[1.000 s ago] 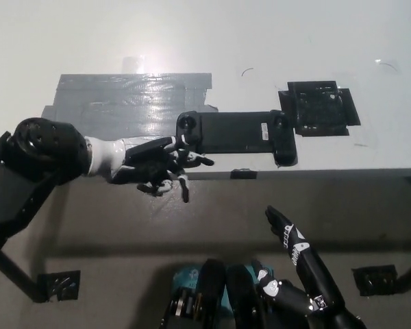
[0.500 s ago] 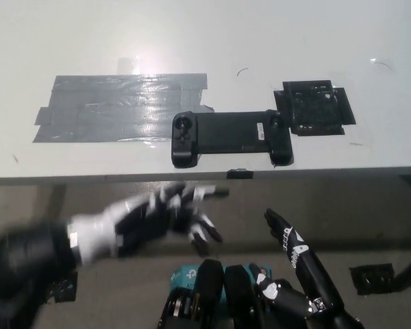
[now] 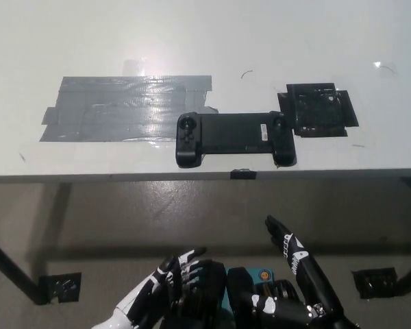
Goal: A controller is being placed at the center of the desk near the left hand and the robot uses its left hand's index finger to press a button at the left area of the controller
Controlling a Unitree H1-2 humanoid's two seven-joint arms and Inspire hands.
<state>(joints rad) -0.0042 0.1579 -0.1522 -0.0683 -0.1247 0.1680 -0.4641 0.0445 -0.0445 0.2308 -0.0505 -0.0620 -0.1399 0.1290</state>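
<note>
**A:** Head view first. Where does the controller (image 3: pixel 233 136) lie?

**B:** Just above the middle of the frame, flat on the white worktop (image 3: pixel 192 34), close to its near edge. It is black and long, set crosswise, with a grip at each end pointing toward the bottom of the frame. A round stick shows on its left end.

**A:** Anything touching it?

**B:** Neither hand. A wide patch of grey tape (image 3: pixel 123 108) lies on the worktop left of centre, and its right end reaches just beside the controller's upper left corner. A square black patch (image 3: pixel 318 109) sits on the worktop at the upper right, just beside the controller's right end. A small dark tab (image 3: pixel 242 174) sits on the worktop's front edge, below the controller.

**A:** And the left hand (image 3: pixel 175 277)?

**B:** Low in the frame, at the bottom just left of centre, well below the worktop edge and over the floor. Its white forearm comes up from the lower left. The fingers look spread and hold nothing, though the hand overlaps dark shapes behind it, so I am only fairly sure of that.

**A:** The right hand (image 3: pixel 298 264)?

**B:** At the lower right of centre, also below the worktop edge, resting in view. Its black fingers point up toward the worktop, stretched out straight and holding nothing.

**A:** Any other views?

**B:** No, only this one.
</note>
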